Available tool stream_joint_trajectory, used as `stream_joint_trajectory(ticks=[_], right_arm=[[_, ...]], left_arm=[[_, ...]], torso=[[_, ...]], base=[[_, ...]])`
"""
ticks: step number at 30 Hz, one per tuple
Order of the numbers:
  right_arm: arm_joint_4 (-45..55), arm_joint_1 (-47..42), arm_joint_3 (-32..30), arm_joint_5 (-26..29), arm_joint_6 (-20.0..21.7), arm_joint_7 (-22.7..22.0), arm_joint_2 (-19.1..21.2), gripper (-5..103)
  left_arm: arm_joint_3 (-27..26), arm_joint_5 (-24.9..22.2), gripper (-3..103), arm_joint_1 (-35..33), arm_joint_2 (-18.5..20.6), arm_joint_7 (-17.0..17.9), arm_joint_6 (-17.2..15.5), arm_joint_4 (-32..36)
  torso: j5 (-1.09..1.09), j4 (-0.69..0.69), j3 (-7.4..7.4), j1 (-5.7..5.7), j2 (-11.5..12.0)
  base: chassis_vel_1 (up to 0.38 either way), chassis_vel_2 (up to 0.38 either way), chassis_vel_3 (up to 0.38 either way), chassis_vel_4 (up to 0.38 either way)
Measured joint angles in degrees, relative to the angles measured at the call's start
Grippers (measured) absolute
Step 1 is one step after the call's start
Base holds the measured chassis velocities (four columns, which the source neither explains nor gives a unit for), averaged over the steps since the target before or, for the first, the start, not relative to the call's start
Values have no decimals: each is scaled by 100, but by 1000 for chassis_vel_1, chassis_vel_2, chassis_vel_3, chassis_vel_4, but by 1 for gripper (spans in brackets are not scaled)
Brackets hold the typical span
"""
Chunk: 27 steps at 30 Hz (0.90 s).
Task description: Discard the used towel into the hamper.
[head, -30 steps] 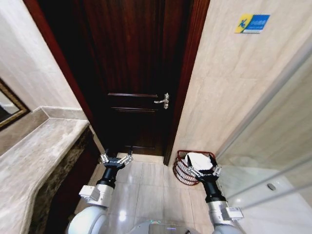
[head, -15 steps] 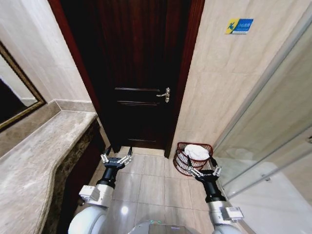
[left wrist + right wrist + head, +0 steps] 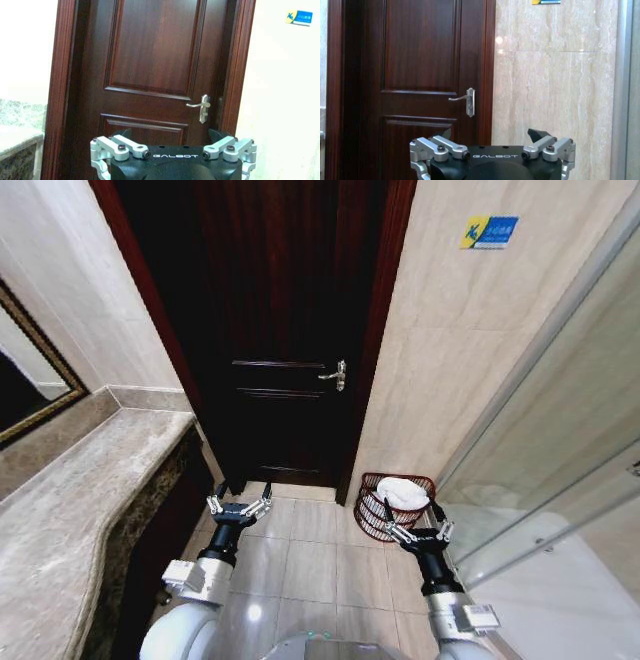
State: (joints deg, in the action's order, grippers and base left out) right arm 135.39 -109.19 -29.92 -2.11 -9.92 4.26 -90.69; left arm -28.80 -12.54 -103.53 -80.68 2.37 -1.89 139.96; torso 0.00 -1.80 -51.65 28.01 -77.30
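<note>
The hamper [image 3: 371, 516], a small round reddish-brown wire basket, stands on the floor against the beige wall, right of the dark door. A white towel [image 3: 403, 492] lies bunched inside it. My right gripper [image 3: 415, 532] hovers open and empty just in front of the hamper's near rim. My left gripper [image 3: 238, 505] is held open and empty above the floor tiles before the door. In the wrist views, the left gripper [image 3: 171, 134] and the right gripper [image 3: 491, 134] each point at the door with nothing between the fingers.
A dark wooden door [image 3: 280, 330] with a silver handle [image 3: 335, 376] is shut straight ahead. A marble counter [image 3: 70, 510] runs along the left, with a framed mirror [image 3: 25, 395] above it. A glass shower partition [image 3: 560, 480] stands on the right. Pale floor tiles [image 3: 300, 565] lie between them.
The whole view has shifted, so the camera moved; the hamper now looks farther from my right gripper. Both grippers stay open and empty, and the towel stays in the hamper.
</note>
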Motion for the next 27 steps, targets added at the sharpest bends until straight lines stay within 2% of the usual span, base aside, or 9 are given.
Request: stream_joint_trajectory(ticks=[15, 24, 27], right_arm=[[0, 1, 0, 0, 0, 0, 0, 100], [0, 0, 0, 0, 0, 0, 0, 100], [0, 0, -1, 0, 0, 0, 0, 100]], left_arm=[[0, 0, 100, 0, 0, 0, 0, 0], [0, 0, 100, 0, 1, 0, 0, 0], [1, 0, 100, 0, 0, 0, 0, 0]], torso=[[0, 0, -1, 3, 1], [-3, 1, 0, 0, -1], [4, 1, 0, -1, -1]], base=[[17, -16, -14, 18], [165, -156, -154, 168], [232, -202, -215, 214]])
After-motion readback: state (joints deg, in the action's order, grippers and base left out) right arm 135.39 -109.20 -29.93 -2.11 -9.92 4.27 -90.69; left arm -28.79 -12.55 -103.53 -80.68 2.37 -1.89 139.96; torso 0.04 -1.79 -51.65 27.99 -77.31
